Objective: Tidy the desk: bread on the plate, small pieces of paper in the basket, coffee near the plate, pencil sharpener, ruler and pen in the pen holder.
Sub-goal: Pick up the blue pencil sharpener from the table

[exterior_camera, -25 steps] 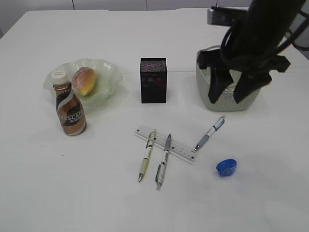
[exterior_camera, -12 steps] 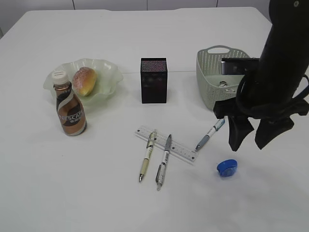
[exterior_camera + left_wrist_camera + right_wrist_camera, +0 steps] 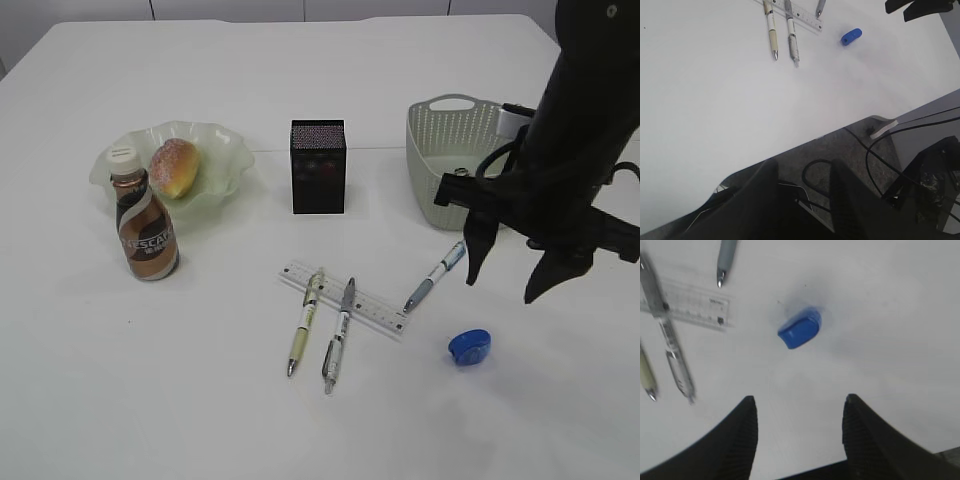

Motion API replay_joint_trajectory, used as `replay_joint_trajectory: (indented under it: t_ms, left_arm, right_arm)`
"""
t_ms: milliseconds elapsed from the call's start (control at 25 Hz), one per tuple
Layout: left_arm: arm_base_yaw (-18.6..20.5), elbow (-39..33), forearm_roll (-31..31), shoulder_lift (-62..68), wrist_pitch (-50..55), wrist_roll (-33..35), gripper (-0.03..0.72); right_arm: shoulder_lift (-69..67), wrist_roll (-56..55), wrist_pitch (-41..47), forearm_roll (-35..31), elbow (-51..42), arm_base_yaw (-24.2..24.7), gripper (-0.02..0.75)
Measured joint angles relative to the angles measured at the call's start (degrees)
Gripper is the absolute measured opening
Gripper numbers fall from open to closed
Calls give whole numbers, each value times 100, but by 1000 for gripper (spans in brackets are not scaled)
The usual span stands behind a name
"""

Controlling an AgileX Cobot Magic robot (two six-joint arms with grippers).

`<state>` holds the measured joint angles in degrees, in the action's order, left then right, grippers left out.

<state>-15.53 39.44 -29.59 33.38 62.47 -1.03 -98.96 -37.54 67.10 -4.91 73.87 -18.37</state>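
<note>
Pencil sharpener now under right gripper

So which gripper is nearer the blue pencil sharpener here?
Right. The right gripper hangs open just above the pencil sharpener; the left gripper is back past the table's near edge, far off.

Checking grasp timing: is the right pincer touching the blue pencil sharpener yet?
Apart. The right wrist view shows bare table between the open right pincer and the pencil sharpener; the exterior view shows the pincer above it.
</note>
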Motion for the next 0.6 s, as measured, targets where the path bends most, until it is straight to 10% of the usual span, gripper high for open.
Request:
replay_joint_trajectory:
  t_ms: [600]
  left_arm:
    - [0,0,10,0,37,0,254]
  right_arm:
    - [-541,-3026,-737,135,-270,-108,428]
